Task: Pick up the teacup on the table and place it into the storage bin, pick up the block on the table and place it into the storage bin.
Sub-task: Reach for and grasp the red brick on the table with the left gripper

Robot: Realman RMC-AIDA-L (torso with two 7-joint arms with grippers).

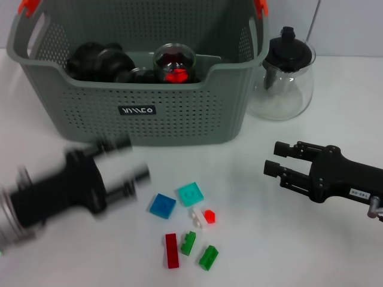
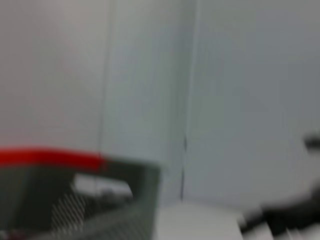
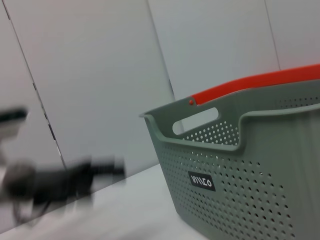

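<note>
In front of the storage bin (image 1: 143, 89), on the white table (image 1: 251, 239), I see a loose cluster of small blocks: a blue block (image 1: 162, 205), a teal block (image 1: 190, 194), a white block (image 1: 200, 217) touching a small red block (image 1: 209, 216), a long red block (image 1: 172, 250), and two green blocks (image 1: 189, 243) (image 1: 209, 258). My left gripper (image 1: 134, 170) hovers just beside the cluster, on the bin's front-left side, smeared by motion; its fingers (image 1: 128, 177) point toward the blocks, and I cannot tell how far apart they stand or whether they hold anything. My right gripper (image 1: 274, 158) hangs off the bin's front-right corner, well apart from the blocks, its fingers (image 1: 281, 169) spread with nothing between them. Inside the bin I make out several dark rounded items (image 1: 99, 60) and a glass teacup (image 1: 175, 63) with something red inside, resting near the middle. A clear glass teapot (image 1: 282, 75) with a black lid stands just beside the bin's right wall. From the right wrist view I see the bin's perforated wall (image 3: 250, 180), its black label (image 3: 201, 180) and an orange clip (image 3: 250, 85) at the handle, with the left arm (image 3: 55, 182) blurred beyond it.
</note>
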